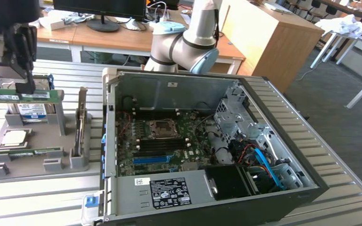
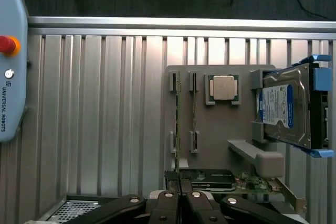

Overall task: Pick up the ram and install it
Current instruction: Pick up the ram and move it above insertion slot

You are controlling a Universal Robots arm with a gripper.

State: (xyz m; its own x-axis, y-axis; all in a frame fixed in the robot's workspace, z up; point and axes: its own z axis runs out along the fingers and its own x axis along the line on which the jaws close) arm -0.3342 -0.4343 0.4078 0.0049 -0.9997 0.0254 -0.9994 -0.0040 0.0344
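Observation:
My gripper (image 1: 24,89) hangs at the exterior view's left, above the grey parts holder (image 1: 36,165), shut on the ram (image 1: 43,96). The ram is a long green stick with a white label, held level and clear of the holder. In the wrist view the black fingers (image 2: 167,203) meet around the ram (image 2: 177,129), which shows edge-on as a thin green line over the holder (image 2: 210,129). The open computer case (image 1: 282,117) lies to the exterior view's right, with its motherboard (image 1: 162,141) and a blue slot (image 1: 151,159) facing up, well away from the gripper.
A second green stick (image 1: 36,151) lies in the holder beside a CPU (image 1: 14,138), a hard drive (image 1: 33,110) and an upright card (image 1: 80,122). A teach pendant (image 2: 10,56) rests on the slatted metal table (image 2: 105,103). The arm's base (image 1: 181,47) stands behind the case.

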